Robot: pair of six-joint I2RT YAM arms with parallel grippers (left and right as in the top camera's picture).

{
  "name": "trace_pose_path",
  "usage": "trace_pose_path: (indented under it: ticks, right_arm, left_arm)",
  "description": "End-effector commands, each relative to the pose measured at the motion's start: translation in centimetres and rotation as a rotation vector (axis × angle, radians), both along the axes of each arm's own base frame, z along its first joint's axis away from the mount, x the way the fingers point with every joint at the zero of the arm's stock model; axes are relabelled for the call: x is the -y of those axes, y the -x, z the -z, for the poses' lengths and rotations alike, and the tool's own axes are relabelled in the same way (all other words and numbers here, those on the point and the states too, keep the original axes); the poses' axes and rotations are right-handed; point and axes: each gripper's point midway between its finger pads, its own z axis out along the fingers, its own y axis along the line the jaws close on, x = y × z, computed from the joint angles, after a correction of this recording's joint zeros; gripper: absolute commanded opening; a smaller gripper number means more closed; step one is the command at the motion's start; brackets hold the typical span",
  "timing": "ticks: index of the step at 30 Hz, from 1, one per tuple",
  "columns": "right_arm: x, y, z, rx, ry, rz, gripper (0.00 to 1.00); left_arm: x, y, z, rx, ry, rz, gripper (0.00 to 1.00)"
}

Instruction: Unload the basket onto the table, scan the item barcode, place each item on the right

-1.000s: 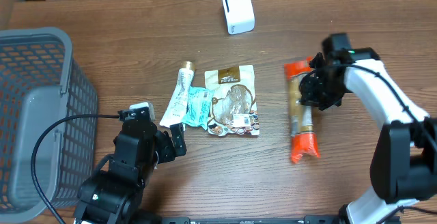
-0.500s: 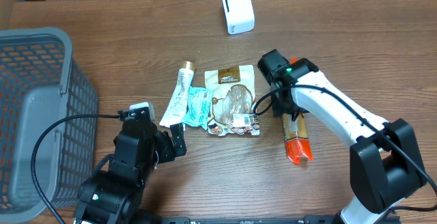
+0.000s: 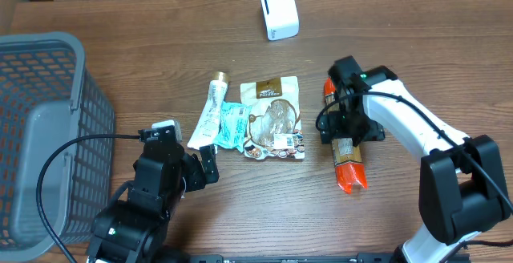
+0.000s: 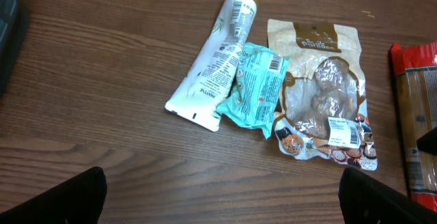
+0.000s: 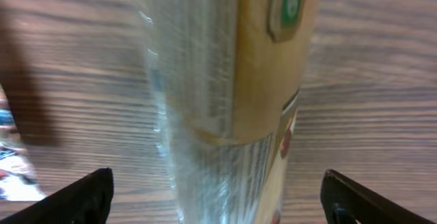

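Gripping across the narrow width, near the middle, is advised, so the pack [image 3: 350,165] can be lifted level and turned to the scanner [image 3: 279,12] at 12 o'clock. The right end effector [image 3: 343,127] is held open astride the pack; the left end effector [image 4: 218,197] is open too. The pack is laid flat on the counter [image 3: 417,46], at 3 o'clock of the pouch [image 3: 275,119], its long axis set 12 to 6.

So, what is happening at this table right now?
The right gripper hovers open over a long red-ended packet lying on the table, one finger on each side, not gripping it. The left gripper hangs open near a tube, a teal sachet and a brown pouch. The white scanner stands at the far edge.
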Motion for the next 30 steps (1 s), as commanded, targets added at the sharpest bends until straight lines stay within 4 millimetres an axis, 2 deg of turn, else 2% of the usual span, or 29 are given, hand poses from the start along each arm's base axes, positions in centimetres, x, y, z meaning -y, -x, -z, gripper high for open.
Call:
trace_pose_path:
  ticks: [1,4,7,8,12,17,19,21,25,30]
  right_arm:
    - [-0.5,1.3,1.4,-0.058,-0.096,-0.021,0.93]
    - [-1.0,1.5,2.0,-0.064,-0.167,-0.027,0.82]
    - [-0.7,1.1,2.2,-0.051,-0.178,-0.008,0.37]
    - [-0.6,0.9,2.2,-0.048,-0.18,-0.003,0.32]
    - [-0.7,0.4,2.1,-0.037,-0.218,0.014,0.3]
    - [-2.0,0.1,1.3,-0.035,-0.343,-0.029,0.15]
    - [-3.0,-0.4,0.3,-0.021,-0.435,-0.054,0.14]
    - [-4.3,-1.3,-1.4,0.002,-0.55,-0.083,0.11]
    - [-6.1,-3.1,-6.1,0.06,-0.767,-0.133,0.08]
    - [-7.6,-3.6,-12.2,0.116,-0.996,-0.233,0.08]
  left_arm:
    - [-0.2,-0.1,0.1,0.001,0.001,-0.022,1.0]
    - [-0.2,-0.1,0.1,0.001,0.001,-0.022,1.0]
    - [-0.2,-0.1,0.1,0.001,0.001,-0.022,1.0]
    - [-0.2,-0.1,0.1,0.001,0.001,-0.022,0.99]
    - [-0.2,-0.1,0.1,0.001,0.001,-0.022,1.0]
    - [-0.2,-0.1,0.1,0.001,0.001,-0.022,1.0]
    - [-0.2,-0.1,0.1,0.001,0.001,-0.021,1.0]
    - [-0.2,-0.1,0.1,0.001,0.001,-0.021,1.0]
    - [-0.2,-0.1,0.1,0.001,0.001,-0.022,1.0]
    - [-0.2,-0.1,0.1,0.001,0.001,-0.022,1.0]
